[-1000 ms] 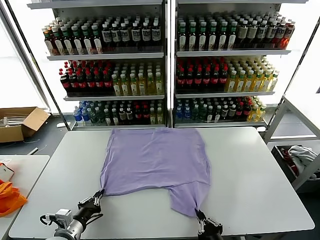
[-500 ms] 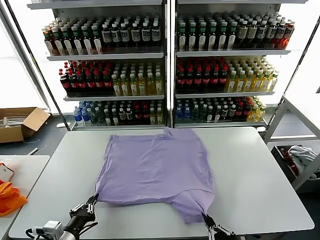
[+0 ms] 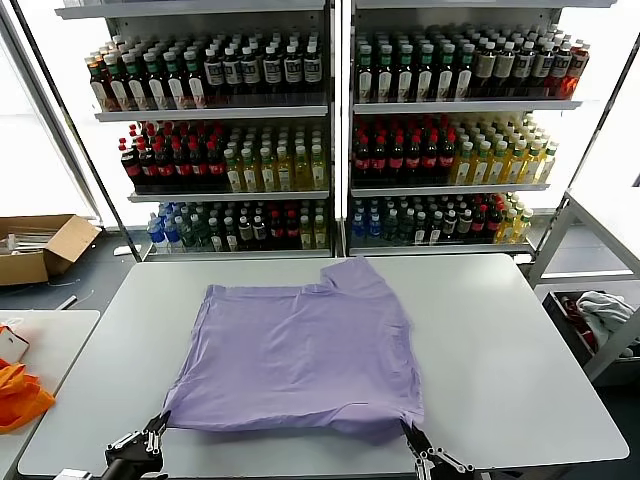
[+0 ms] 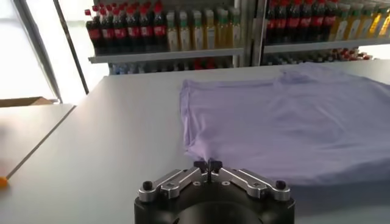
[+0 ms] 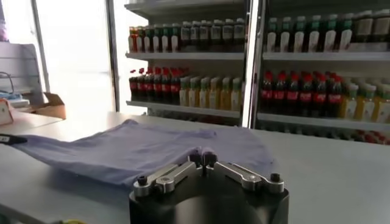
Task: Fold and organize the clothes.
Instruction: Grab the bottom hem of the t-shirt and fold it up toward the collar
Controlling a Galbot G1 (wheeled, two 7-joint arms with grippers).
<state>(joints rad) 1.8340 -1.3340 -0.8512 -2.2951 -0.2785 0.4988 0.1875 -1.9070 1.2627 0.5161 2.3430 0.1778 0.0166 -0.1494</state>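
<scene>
The drink shelves (image 3: 330, 130) fill the back of the head view, with rows of bottles behind the grey worktop (image 3: 500, 350). On the worktop the lavender T-shirt (image 3: 295, 350) lies with its near edge held up, folded over itself, and reaches from the far edge almost to the near edge. Its printed side is not visible in any view.

The head view shows both near corners of the T-shirt at once. The left gripper (image 3: 152, 437) is at the near left corner and the right gripper (image 3: 415, 443) at the near right corner.

The left wrist view shows more closely that the left gripper (image 4: 208, 164) is clenched, with the shirt's hem pinched between its tips. The right wrist view shows the right gripper (image 5: 203, 159) clenched on the purple fabric edge too.

The head view shows the cardboard box (image 3: 40, 245) on the floor at the left and the orange cloth (image 3: 18, 392) on the side table.
</scene>
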